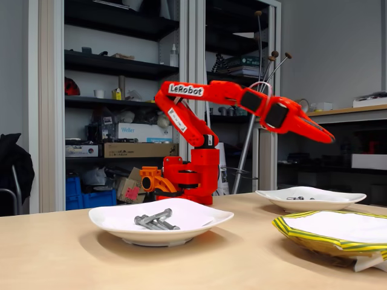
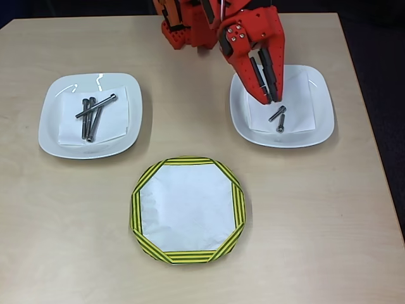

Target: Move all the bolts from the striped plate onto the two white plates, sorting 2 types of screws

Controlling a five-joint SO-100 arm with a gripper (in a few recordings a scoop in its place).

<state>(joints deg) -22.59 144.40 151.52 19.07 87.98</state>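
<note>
Three plates sit on a wooden table [image 2: 190, 139]: a striped plate [image 2: 144, 204] lies bare in front, long bolts [image 2: 93, 114] rest on the left white plate [image 2: 50, 133], and short bolts [image 2: 278, 119] lie on the right white plate [image 2: 319, 120], so the sorting looks finished. An orange gripper [image 2: 273, 99] hovers above the short bolts, its fingers nearly together and carrying nothing, likely just after a drop

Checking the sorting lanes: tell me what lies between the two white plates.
In the overhead view, bare tabletop lies between the left white plate and the right white plate; the striped plate sits nearer the camera.
</note>
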